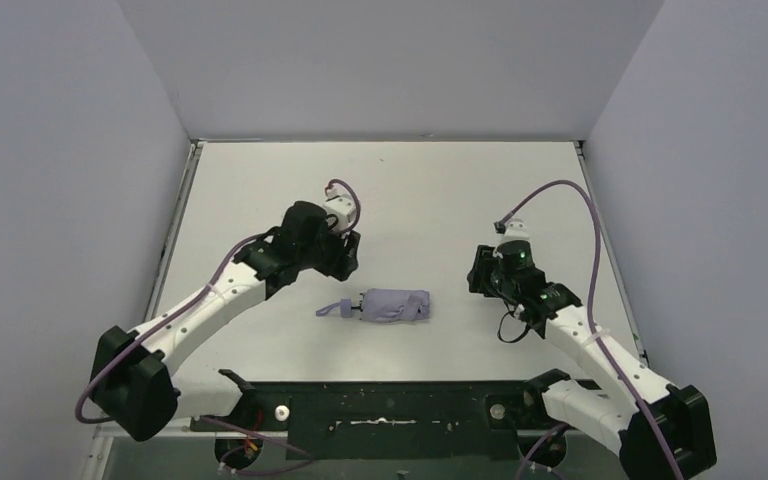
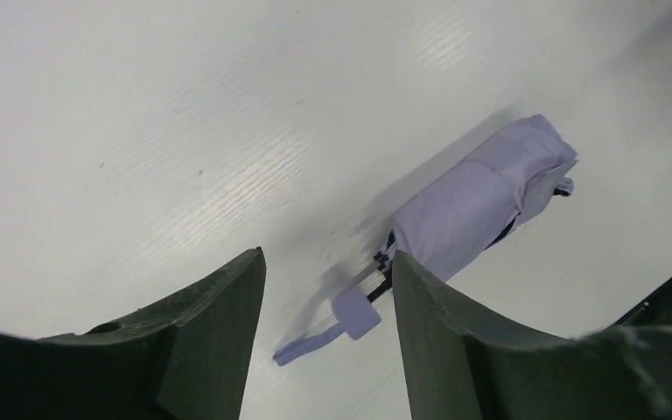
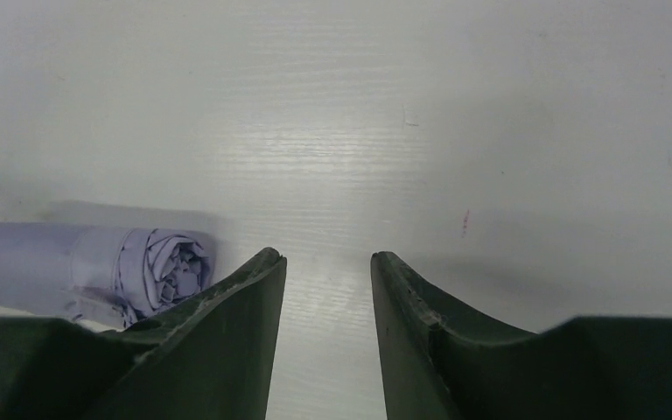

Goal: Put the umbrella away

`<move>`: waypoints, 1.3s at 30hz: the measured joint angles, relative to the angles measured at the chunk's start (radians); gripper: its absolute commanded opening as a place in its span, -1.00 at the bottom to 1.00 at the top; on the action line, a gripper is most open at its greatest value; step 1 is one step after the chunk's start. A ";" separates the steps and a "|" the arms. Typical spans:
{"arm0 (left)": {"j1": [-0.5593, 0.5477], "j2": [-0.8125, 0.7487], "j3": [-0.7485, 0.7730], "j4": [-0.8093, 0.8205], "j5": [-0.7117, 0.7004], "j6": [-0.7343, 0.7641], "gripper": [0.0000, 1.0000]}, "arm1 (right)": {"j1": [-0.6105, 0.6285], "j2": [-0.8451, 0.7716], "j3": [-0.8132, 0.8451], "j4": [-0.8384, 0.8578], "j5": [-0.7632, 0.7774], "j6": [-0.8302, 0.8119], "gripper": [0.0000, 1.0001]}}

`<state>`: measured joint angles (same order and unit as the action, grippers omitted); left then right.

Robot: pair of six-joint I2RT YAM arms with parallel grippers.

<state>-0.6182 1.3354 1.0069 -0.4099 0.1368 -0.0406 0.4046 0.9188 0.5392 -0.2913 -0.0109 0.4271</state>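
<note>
The umbrella [image 1: 395,305] lies folded on the white table [image 1: 410,190], a rolled lavender bundle with its handle [image 1: 335,309] pointing left. My left gripper [image 1: 347,254] hovers up and to the left of it, open and holding nothing. In the left wrist view the umbrella [image 2: 481,206] stretches away to the upper right, and its handle end and strap [image 2: 356,313] show on the table between my open fingers [image 2: 325,262]. My right gripper [image 1: 480,272] stands to the right of the bundle, open and empty. The right wrist view has the canopy's rolled end [image 3: 96,267] left of the fingers [image 3: 325,255].
Pale walls close the table in at the back [image 1: 390,70] and on both sides. A black rail [image 1: 390,405] with the arm bases runs along the near edge.
</note>
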 measured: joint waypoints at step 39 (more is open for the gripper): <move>-0.148 0.174 -0.310 0.251 -0.257 -0.486 -1.00 | 0.301 0.670 0.258 0.060 0.007 0.170 -1.00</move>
<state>-0.7658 1.5097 0.6968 -0.1593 -0.1200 -0.5262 0.7055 1.5887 0.7971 -0.2310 -0.0036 0.5968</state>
